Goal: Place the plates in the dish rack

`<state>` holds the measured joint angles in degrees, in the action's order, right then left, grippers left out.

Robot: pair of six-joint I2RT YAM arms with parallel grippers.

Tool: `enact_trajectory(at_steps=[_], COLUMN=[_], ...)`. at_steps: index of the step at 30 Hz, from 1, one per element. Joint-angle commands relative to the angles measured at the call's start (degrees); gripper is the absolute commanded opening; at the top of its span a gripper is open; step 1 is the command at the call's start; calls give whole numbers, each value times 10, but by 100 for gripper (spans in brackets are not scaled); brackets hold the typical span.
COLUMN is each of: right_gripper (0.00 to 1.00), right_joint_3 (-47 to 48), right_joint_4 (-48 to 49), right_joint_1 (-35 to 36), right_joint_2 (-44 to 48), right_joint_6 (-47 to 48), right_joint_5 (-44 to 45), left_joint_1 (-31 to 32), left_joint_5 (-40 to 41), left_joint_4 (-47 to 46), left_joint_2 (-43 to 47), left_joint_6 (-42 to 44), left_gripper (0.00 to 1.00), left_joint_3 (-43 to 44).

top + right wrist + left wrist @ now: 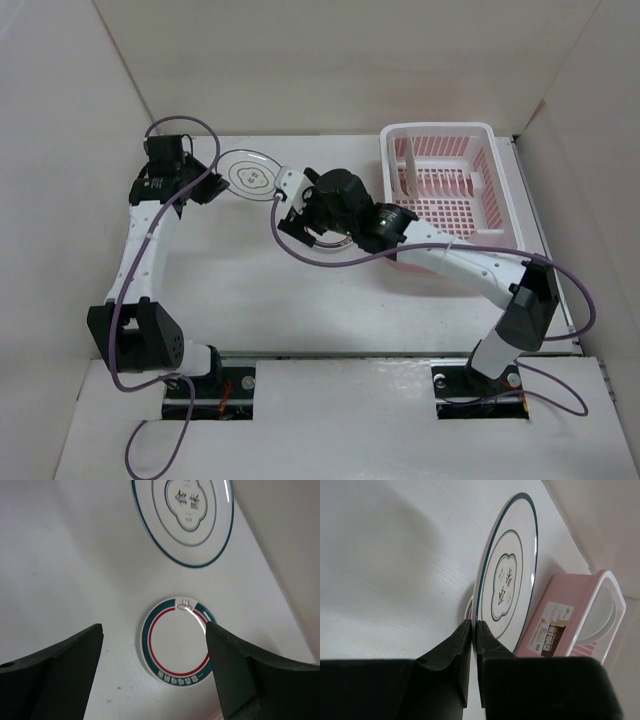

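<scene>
From the top, we see the left gripper (212, 181) at the far left of the table (230, 300). It is pinching the rim of the flower plate (250, 174). The right gripper (296, 212) hangs just beside that plate, over the ring plate (332, 247), which lies flat in the middle of the table. The pink rack (447, 190) sits in the far right corner. One white plate (408, 172) stands on its edge in the rack's left part.

From the left wrist, we see the left gripper (474, 626) with its fingers (455, 650) squeezed tight on the edge of the flower plate (507, 575). The plate is tilted. The rack (570, 625) is behind it.

From the right wrist, we see the right gripper (153, 627) spread wide and holding nothing. The ring plate (175, 642) lies on the table right between its fingers (55, 667), lower down. The flower plate (186, 517) is just past it.
</scene>
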<state>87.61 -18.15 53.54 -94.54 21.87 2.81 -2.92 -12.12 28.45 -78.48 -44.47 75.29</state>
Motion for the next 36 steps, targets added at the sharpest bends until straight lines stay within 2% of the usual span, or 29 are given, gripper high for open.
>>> enact_trajectory(at_steps=[1,4,7,13,17,19,21,23,24,26,27,35,36], right_gripper=[87,86,86,86,83,78,66,59,42,18,0,0,0], right_joint_3=[-4,1,-4,16,40,55,69,74,74,74,74,62,62], right_joint_4=[105,125,157,162,162,167,167,167,167,167,173,173,173], right_joint_1=[22,39,39,39,39,34,29,23,23,23,23,23,23], right_joint_2=[-10,-34,-42,-88,-117,-135,-142,-147,-147,-147,-147,-130,-129], right_joint_6=[75,99,99,111,111,111,106,106,100,100,93,88,88], right_joint_5=[71,111,116,116,122,129,129,129,129,135,141,141,141], left_joint_1=[5,5,16,16,39,51,63,63,63,63,63,63,63], left_joint_5=[-34,-64,-82,-127,-148,-148,-148,-148,-148,-148,-148,-166,-178], left_joint_4=[67,80,86,92,92,92,92,92,92,92,92,71,58], left_joint_2=[-17,-28,-33,-33,-44,-44,-49,-49,-49,-49,-49,-66,-66], left_joint_6=[-33,-54,-66,-87,-92,-103,-103,-103,-103,-97,-97,-91,-91], left_gripper=[0,0,0,0,0,0,0,0,0,0,0,0,26], left_joint_3=[65,78,84,89,117,123,123,123,123,123,123,135,135])
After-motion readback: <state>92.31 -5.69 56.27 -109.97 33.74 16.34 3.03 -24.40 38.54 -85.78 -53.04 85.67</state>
